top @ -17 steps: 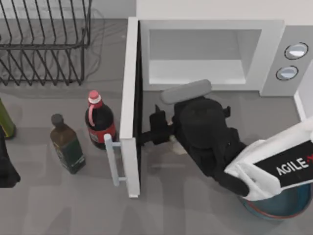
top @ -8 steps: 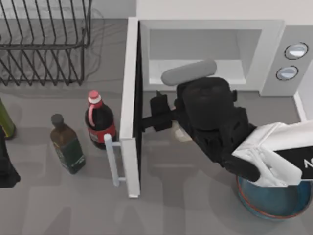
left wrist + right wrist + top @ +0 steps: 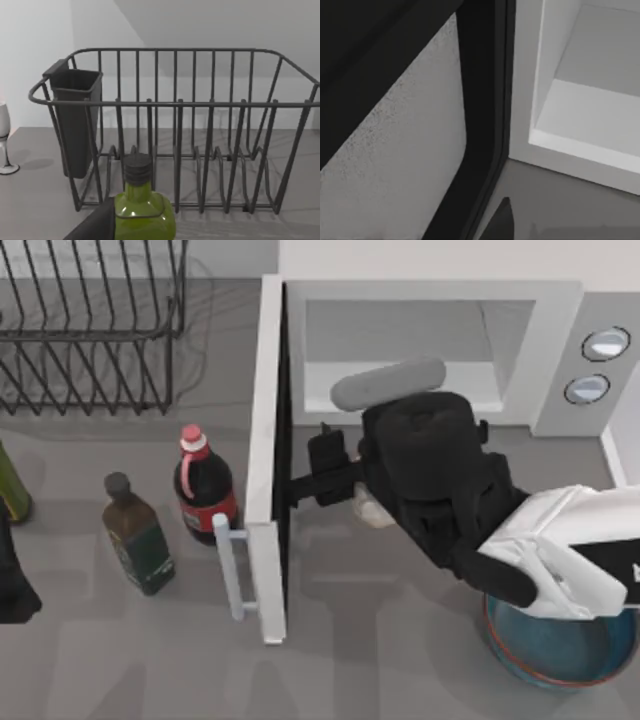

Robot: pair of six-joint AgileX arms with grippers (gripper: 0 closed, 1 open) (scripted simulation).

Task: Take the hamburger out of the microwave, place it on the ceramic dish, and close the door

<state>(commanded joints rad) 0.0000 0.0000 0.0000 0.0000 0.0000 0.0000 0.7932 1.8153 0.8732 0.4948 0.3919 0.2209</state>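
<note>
Teal-blue ceramic dish [image 3: 560, 665] at the table's front right, partly covered by the right arm.

Beyond the dish, the right gripper [image 3: 298, 490] is held close against the dark inner face of the door [image 3: 265, 440], which is swung fully open. A cream lump, the hamburger [image 3: 374, 512], is held in that gripper, just before the microwave [image 3: 430, 290]. The left arm is parked at the left edge.

No legible text, brand, number or sign found in any view. The red label on the dark cola bottle [image 3: 204, 495] carries no readable lettering.
</note>
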